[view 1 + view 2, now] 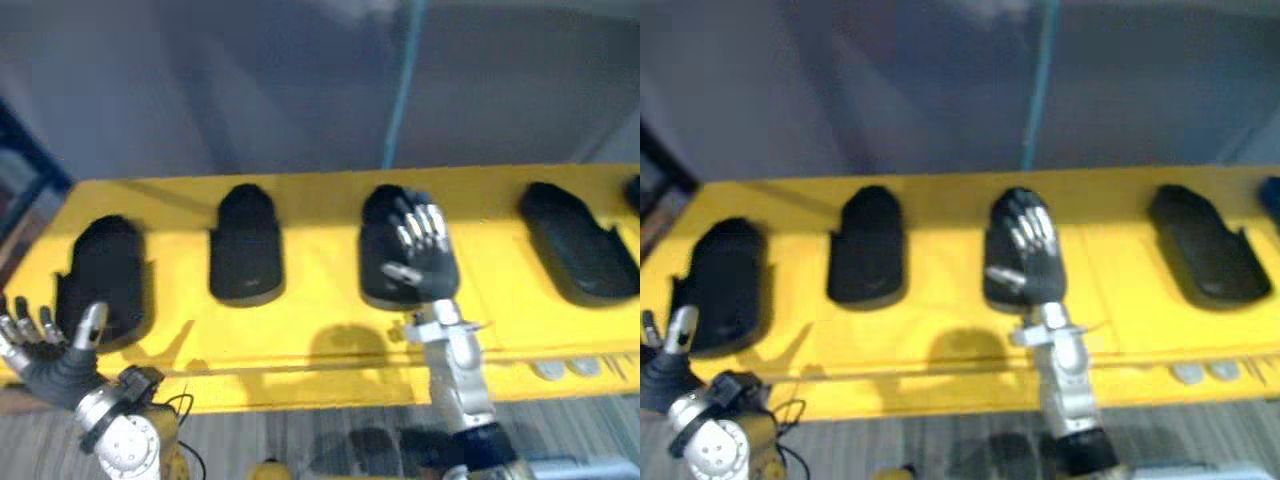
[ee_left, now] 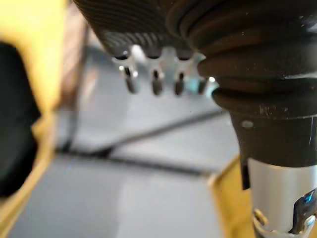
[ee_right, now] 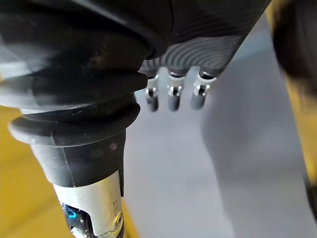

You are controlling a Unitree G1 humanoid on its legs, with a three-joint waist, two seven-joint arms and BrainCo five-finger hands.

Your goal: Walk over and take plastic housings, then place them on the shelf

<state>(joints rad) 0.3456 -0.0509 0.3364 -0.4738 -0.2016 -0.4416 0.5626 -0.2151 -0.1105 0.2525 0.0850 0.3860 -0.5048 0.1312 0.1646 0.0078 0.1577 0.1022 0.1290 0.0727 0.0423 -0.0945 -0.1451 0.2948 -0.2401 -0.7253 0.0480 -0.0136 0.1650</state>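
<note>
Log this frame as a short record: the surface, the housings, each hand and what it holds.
surface: yellow surface, with black housings in a row on it
housings, from the robot's left: first housing; second housing; third housing; fourth housing
left hand: left hand open, at the near edge by the first housing
right hand: right hand open, fingers straight, over the third housing; contact cannot be told
held: nothing gripped by either hand
</note>
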